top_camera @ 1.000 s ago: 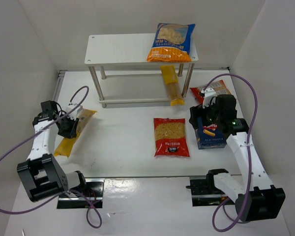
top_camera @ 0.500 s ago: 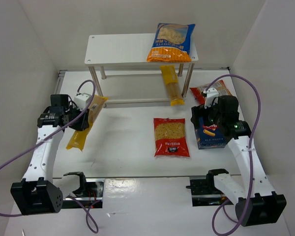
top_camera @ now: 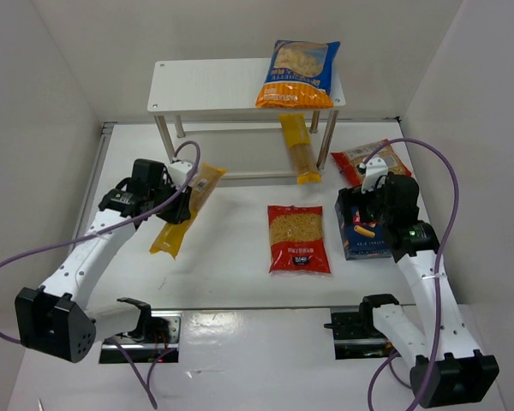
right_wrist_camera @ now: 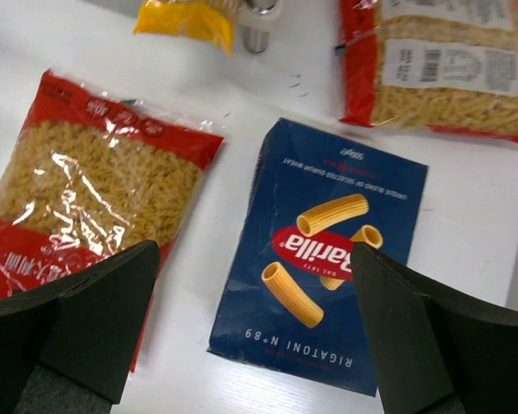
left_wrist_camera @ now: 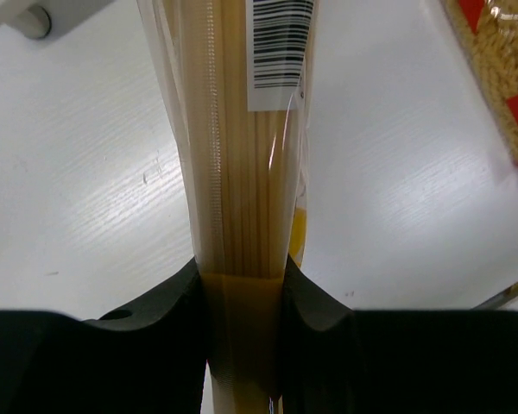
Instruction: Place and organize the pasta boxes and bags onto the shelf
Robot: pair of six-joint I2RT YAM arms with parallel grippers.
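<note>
**Spaghetti bag aloft, bound for the shelf**

The long yellow spaghetti bag (top_camera: pixel 187 211) hangs tilted above the desk (top_camera: pixel 231 287). The left hand (left_wrist_camera: pixel 242 323) is clamped tight around its middle. It sits just near of the left legs of the shelf (top_camera: pixel 206 86).

A blue-and-orange bag (top_camera: pixel 298 73) lies on the right of the top board. A second yellow bag (top_camera: pixel 298 147) pokes out of the lower tier.

A red bag (top_camera: pixel 298 238) lies mid-desk. At right, the right hand (right_wrist_camera: pixel 257 252) hovers spread wide and empty over the blue box (right_wrist_camera: pixel 319 259). Another red bag (top_camera: pixel 373 157) lies beyond it.

The carry appears to be in hand. Next, the bag likely needs levelling and sliding between the legs, beside its twin.
</note>
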